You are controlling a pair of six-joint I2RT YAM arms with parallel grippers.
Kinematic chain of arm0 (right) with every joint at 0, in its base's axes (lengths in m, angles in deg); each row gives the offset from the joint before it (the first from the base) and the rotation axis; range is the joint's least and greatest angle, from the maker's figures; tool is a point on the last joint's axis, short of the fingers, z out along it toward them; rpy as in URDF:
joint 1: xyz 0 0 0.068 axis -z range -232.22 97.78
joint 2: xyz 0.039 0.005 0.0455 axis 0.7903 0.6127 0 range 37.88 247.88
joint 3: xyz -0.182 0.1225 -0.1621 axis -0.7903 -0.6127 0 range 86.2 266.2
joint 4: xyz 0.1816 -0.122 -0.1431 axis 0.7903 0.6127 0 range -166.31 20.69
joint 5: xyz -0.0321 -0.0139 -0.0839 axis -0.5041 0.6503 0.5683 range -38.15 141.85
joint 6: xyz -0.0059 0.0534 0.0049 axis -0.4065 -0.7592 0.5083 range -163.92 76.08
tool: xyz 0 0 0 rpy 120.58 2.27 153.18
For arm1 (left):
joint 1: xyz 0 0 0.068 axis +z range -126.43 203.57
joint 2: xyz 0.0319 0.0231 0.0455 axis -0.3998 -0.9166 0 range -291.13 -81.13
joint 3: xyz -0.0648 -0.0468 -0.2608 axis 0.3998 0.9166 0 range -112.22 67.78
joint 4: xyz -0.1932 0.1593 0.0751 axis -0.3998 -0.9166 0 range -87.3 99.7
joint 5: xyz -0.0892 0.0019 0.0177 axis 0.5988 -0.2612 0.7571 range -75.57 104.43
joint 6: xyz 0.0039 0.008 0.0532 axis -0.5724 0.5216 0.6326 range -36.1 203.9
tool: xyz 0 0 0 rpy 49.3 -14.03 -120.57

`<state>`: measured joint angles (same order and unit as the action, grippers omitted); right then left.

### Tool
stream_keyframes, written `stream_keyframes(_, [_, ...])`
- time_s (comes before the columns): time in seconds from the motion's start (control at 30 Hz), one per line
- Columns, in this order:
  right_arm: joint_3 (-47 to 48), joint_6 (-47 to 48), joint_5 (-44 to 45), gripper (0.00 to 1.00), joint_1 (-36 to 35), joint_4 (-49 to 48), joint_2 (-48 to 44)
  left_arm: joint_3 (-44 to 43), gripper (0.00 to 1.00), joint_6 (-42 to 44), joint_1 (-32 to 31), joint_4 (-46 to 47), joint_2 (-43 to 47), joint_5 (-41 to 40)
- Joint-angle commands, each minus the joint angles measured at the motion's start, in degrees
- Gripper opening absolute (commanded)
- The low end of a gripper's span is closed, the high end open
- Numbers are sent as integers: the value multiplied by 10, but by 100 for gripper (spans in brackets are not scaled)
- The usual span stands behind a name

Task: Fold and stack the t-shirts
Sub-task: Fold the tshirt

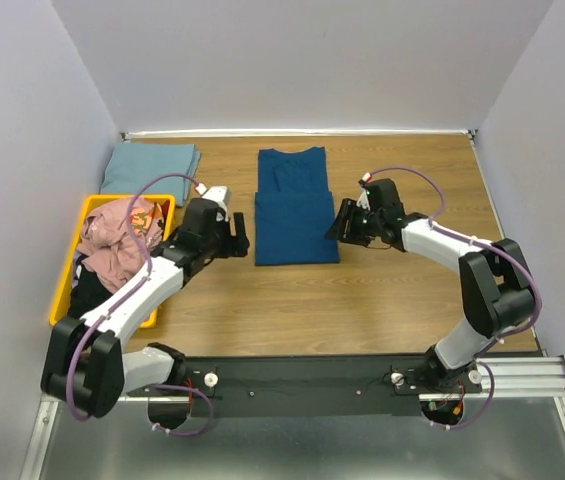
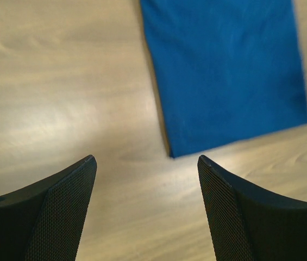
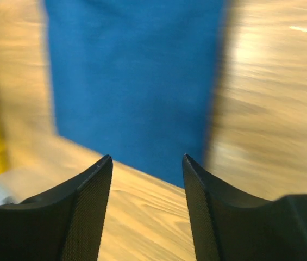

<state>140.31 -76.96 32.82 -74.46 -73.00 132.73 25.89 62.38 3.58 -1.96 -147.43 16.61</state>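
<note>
T-shirt, blue, lies mid-frame on the desk, long axis running top to bottom. Left jaws sit beside its lower left edge, right jaws beside its right edge. Both pairs stand apart, empty.

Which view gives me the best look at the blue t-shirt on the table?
Top external: the whole blue t-shirt shows, lying flat with every edge visible. Left wrist catches only the lower part of it; right wrist shows a blurred part.
</note>
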Motion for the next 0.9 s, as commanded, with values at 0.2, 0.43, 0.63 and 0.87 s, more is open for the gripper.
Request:
stream_keyframes(0.2, [6, 41, 220, 56, -54, 152, -17, -50, 82, -28, -78, -78, -69, -76])
stream_keyframes(0.43, [29, 39, 251, 55, -95, 168, 23, -55, 82, -33, -88, -86, -79, -82])
stream_keyframes(0.63, [36, 39, 261, 50, -105, 178, 38, -50, 82, -34, -95, -82, -80, -83])
stream_keyframes(0.87, [50, 43, 264, 45, -112, 186, 67, -52, 82, -32, -98, -81, -81, -85])
